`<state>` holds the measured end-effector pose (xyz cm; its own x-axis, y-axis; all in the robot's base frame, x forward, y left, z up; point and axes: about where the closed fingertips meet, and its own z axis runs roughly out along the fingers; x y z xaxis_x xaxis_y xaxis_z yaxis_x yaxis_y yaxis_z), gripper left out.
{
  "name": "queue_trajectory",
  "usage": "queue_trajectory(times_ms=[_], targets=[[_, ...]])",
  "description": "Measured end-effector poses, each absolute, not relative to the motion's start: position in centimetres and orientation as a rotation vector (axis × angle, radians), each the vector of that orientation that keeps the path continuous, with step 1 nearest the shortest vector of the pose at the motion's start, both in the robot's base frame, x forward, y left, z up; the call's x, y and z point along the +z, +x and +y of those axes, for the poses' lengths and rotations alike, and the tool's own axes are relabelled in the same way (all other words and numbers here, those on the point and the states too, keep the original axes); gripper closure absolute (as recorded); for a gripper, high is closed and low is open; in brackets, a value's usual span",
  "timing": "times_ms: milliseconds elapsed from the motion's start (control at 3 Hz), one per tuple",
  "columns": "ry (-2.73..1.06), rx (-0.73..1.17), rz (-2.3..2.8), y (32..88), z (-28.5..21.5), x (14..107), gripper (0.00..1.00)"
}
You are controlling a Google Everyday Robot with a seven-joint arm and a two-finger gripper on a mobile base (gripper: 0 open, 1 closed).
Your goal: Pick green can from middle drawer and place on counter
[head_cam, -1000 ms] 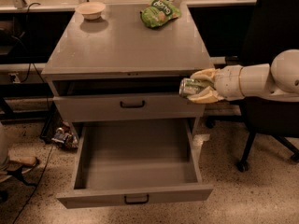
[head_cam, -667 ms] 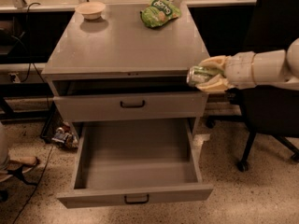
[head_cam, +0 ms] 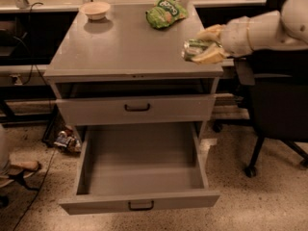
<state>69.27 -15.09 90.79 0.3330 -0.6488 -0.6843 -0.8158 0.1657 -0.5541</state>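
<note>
My gripper (head_cam: 206, 51) is shut on the green can (head_cam: 194, 50), a shiny green-and-silver can held on its side. It hangs just above the right front corner of the counter (head_cam: 120, 47). The arm reaches in from the right edge of the view. The middle drawer (head_cam: 139, 202) is pulled out at the bottom of the cabinet, and its deep tray shows nothing inside. The can does not appear to touch the counter.
A green snack bag (head_cam: 165, 10) and a small pale bowl (head_cam: 96, 9) sit at the back of the counter. A shut drawer with a taller front (head_cam: 137, 109) is above the open one. A black office chair (head_cam: 276, 105) stands to the right. Cables and clutter (head_cam: 65, 139) lie on the floor at left.
My gripper has lifted the can from beside the upper drawer front up to above the counter's right front corner. The drawers have not moved.
</note>
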Motion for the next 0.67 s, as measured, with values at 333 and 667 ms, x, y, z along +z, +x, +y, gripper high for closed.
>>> queue_trajectory(times_ms=[333, 667], targets=[[-1.574, 0.236, 1.349, 72.0, -11.7, 91.8, 1.00], [-1.606, 0.287, 1.337, 74.9, -8.0, 91.4, 1.00]])
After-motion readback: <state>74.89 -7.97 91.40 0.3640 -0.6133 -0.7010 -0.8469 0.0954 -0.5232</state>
